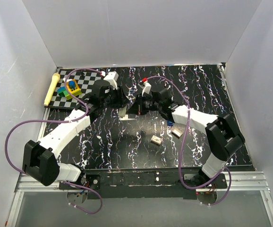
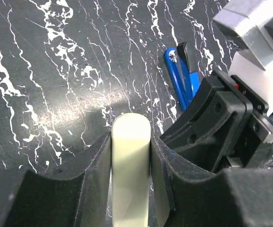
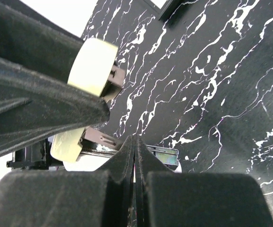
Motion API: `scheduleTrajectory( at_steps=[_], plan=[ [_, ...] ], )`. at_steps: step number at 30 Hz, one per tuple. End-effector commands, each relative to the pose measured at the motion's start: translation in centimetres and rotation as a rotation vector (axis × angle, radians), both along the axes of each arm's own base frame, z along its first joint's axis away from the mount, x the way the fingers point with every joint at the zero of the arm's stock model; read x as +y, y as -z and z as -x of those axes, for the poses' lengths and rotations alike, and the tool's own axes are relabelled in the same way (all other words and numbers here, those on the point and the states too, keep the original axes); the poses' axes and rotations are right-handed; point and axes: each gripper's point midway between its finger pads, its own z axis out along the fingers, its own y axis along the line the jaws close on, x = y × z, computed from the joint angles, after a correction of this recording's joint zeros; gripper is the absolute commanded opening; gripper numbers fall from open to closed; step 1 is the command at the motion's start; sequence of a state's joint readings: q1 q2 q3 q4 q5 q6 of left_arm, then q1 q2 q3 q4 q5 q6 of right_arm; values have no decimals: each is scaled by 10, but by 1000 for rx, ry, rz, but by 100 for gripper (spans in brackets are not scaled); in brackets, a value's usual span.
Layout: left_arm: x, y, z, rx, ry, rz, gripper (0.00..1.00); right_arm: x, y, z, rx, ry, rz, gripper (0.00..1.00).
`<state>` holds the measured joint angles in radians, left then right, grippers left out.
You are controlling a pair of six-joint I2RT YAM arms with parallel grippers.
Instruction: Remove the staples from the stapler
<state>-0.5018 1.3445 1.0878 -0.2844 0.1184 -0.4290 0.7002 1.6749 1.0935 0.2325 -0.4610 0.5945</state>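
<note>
My left gripper (image 1: 121,100) (image 2: 131,138) is shut on a cream oblong bar (image 2: 131,165), which also shows in the top view (image 1: 123,112) and right wrist view (image 3: 93,66). The bar is hinged open. A dark inner part, a spring and a silvery metal channel (image 3: 164,157) show under it. My right gripper (image 1: 139,107) (image 3: 134,142) is shut, with its tips pressed against that channel. I cannot tell if they pinch anything. The small blue stapler (image 2: 181,81) lies free on the black marbled table to the right of both grippers, and it shows in the top view (image 1: 170,123).
Two small boxes (image 1: 156,139) (image 1: 176,132) and a small scrap (image 1: 139,135) lie in front of the grippers. A checkered mat (image 1: 61,98) at the back left carries a yellow stick (image 1: 50,89) and coloured toy blocks (image 1: 72,89). White walls enclose three sides.
</note>
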Motion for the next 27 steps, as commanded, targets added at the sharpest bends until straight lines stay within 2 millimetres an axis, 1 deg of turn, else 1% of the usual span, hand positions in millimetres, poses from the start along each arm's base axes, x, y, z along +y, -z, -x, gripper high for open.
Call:
scheduleTrajectory(
  at_steps=[1, 6, 9, 14, 16, 18, 24, 27],
  plan=[
    [3, -17, -15, -75, -58, 41, 0, 14, -8, 20, 23, -70, -79, 1],
    [6, -13, -17, -71, -86, 48, 0, 21, 1, 29, 80, -93, -113, 1],
    [7, -14, -18, -76, -95, 54, 0, 26, 3, 34, 107, -108, -133, 1],
    [11, -12, -21, -89, -122, 44, 0, 30, 1, 40, 134, -125, -158, 1],
    [16, -13, -26, -104, -153, 29, 0, 31, 2, 43, 146, -134, -164, 1],
    [16, -16, -28, -113, -157, 31, 0, 32, 3, 47, 162, -142, -174, 1],
    [17, -13, -31, -118, -173, 35, 0, 34, 2, 55, 212, -163, -218, 1],
    [17, -12, -32, -118, -178, 41, 0, 34, 4, 60, 227, -169, -225, 1]
  ],
)
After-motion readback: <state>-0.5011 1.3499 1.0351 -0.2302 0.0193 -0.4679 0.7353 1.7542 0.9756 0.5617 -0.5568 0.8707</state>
